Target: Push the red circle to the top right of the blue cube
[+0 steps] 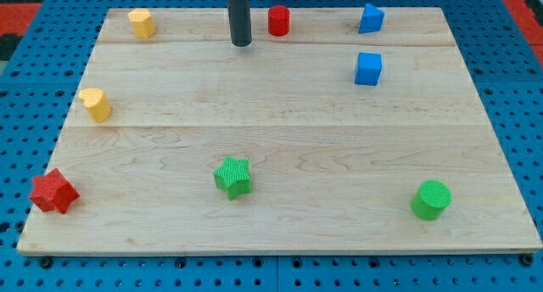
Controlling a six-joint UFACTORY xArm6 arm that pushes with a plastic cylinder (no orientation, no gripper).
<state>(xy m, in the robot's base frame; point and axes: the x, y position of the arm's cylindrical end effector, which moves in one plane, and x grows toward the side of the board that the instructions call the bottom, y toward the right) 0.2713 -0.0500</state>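
The red circle (279, 20) stands near the view's top edge of the wooden board, a little right of centre. The blue cube (368, 69) sits to its right and lower down. My tip (242, 43) rests on the board just left of the red circle and slightly below it, a small gap apart. The dark rod rises from it out of the view's top.
A blue angular block (371, 18) sits above the blue cube. A yellow block (142, 23) is at top left, a yellow heart-like block (96, 103) at left, a red star (53, 191) at bottom left, a green star (233, 176) at bottom centre, a green circle (431, 199) at bottom right.
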